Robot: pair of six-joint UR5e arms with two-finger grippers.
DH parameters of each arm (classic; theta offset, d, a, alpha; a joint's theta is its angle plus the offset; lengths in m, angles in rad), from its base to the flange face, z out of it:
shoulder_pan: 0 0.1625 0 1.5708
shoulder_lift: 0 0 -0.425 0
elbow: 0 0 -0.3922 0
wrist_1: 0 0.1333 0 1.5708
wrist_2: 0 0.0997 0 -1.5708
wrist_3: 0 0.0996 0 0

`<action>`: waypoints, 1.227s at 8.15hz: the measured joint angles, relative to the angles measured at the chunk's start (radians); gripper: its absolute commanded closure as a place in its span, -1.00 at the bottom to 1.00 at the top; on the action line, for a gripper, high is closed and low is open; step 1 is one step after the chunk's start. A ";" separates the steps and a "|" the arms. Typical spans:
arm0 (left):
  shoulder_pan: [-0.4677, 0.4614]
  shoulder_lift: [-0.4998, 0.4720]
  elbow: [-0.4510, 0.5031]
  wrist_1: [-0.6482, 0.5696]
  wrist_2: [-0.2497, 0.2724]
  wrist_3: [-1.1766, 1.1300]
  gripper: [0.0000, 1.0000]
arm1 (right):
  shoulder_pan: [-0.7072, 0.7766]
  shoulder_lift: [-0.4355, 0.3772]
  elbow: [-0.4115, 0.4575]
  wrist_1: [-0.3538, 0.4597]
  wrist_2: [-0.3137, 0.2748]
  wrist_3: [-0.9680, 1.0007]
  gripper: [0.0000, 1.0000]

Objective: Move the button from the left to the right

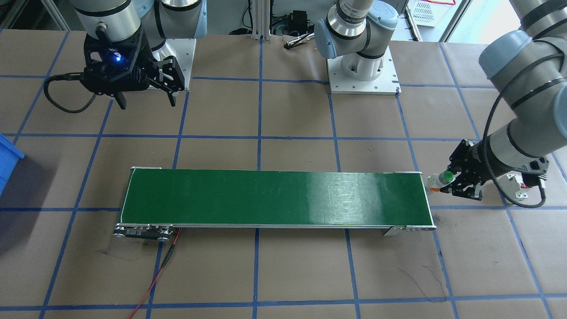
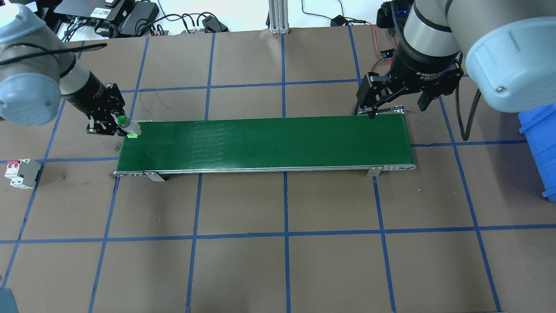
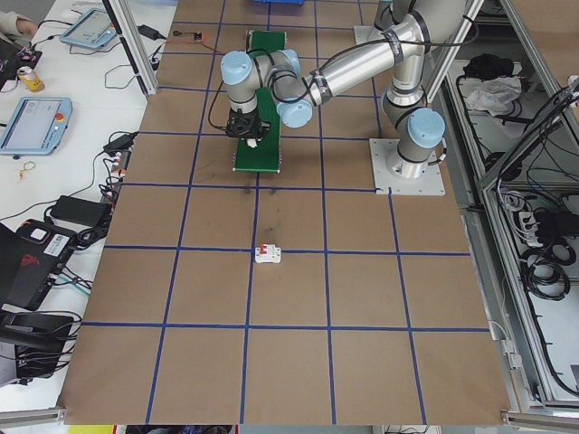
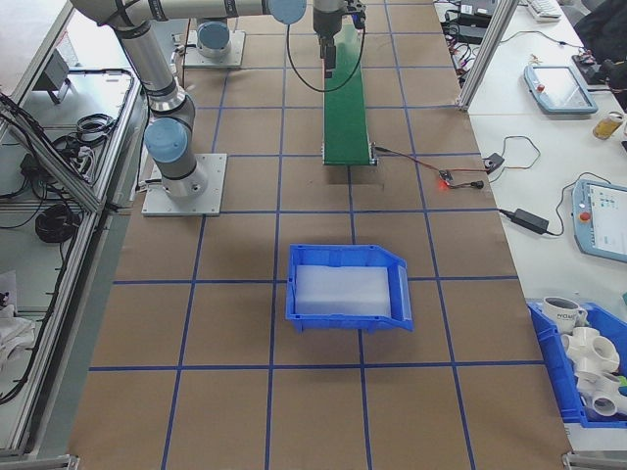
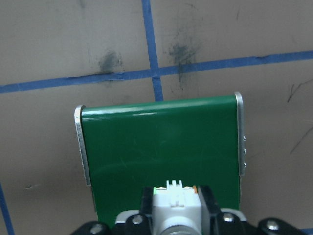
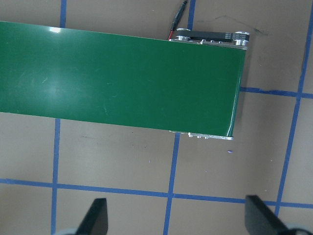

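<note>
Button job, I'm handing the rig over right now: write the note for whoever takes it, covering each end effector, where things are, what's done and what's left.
Left end effector: shut on the button, held at the left end of the green conveyor belt, well above its surface.
Right end effector: open and empty, hanging at the belt's right end, high above it.
Circuit breaker: on the table left of the belt, untouched.
Blue bin: at the table's right edge.
Done: button picked up and brought to the belt.
Left: release it onto the belt and get it to the right end, probably for the right arm to collect.
</note>
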 measured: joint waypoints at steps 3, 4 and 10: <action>-0.038 0.007 -0.135 0.201 0.002 -0.040 0.53 | 0.000 0.000 0.000 0.000 0.000 0.000 -1.00; -0.040 0.008 -0.148 0.221 0.004 -0.038 0.50 | 0.000 0.000 0.000 0.000 0.000 0.001 -1.00; -0.041 0.000 -0.158 0.231 0.003 -0.031 0.05 | 0.000 0.000 0.000 0.001 0.001 0.002 -1.00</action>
